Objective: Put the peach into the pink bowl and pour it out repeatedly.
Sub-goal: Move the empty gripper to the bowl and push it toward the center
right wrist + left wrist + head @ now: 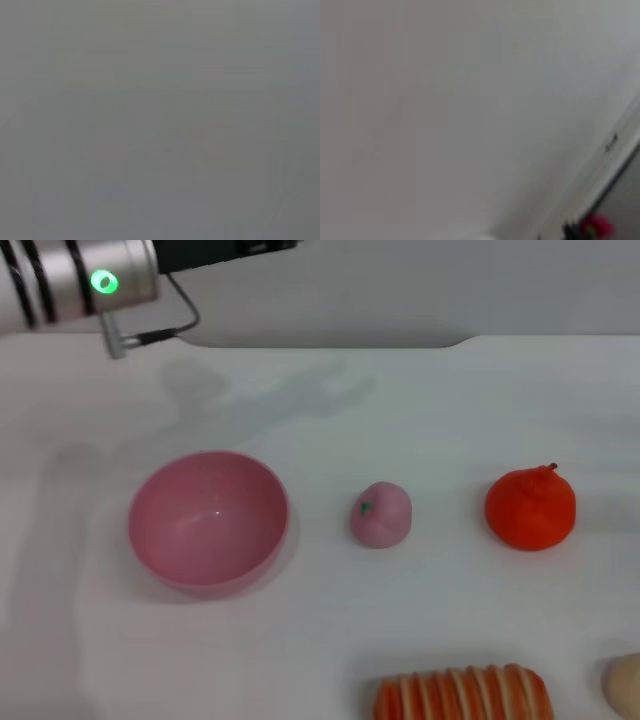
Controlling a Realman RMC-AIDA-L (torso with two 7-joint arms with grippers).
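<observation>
Small pale pink toy peach (pixel 381 514) beside empty glossy pink plastic bowl (pixel 208 521); needs centred, gentle pinch from above; gripper states impossible to tell

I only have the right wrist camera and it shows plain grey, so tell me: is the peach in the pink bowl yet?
Observer: No. The peach lies on the table, apart from the pink bowl, on the bowl's right.
Operator: Is anything else in the bowl?
Observer: Nothing. It stands upright and empty.
Operator: Is either arm near them?
Observer: No. Only part of the left arm shows, high over the table's far left corner, well away from both.
</observation>
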